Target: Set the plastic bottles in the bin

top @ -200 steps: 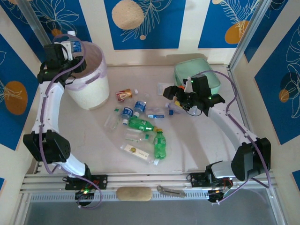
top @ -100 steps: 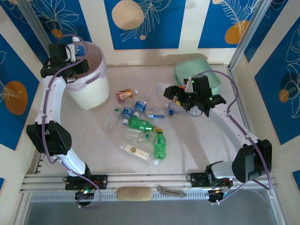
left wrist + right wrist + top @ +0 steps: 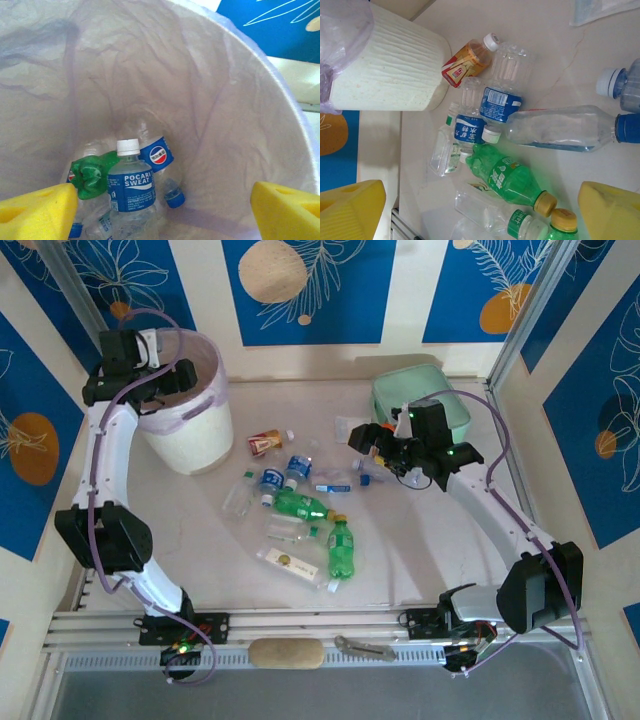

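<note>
The bin (image 3: 195,435), a white bucket with a pinkish bag, stands at the back left. My left gripper (image 3: 160,378) hangs open over its mouth. In the left wrist view the yellow fingers (image 3: 35,212) stand wide apart, and a clear blue-labelled bottle (image 3: 131,190) lies loose below them among a green one (image 3: 90,175) and other bottles. Several plastic bottles lie mid-table: a red-brown one (image 3: 265,441), blue-labelled ones (image 3: 297,466), green ones (image 3: 300,505). My right gripper (image 3: 372,448) hovers open to their right, above a clear blue-capped bottle.
A mint-green case (image 3: 425,400) lies at the back right behind the right arm. The bin's ribbed wall (image 3: 390,70) stands close to the red-brown bottle (image 3: 467,62). A long clear blue-capped bottle (image 3: 560,130) lies near the right gripper. A beige roll (image 3: 286,653) rests on the front rail.
My left gripper has opened over the bin and the blue-labelled bottle it held has dropped inside. The right arm has stayed still.
</note>
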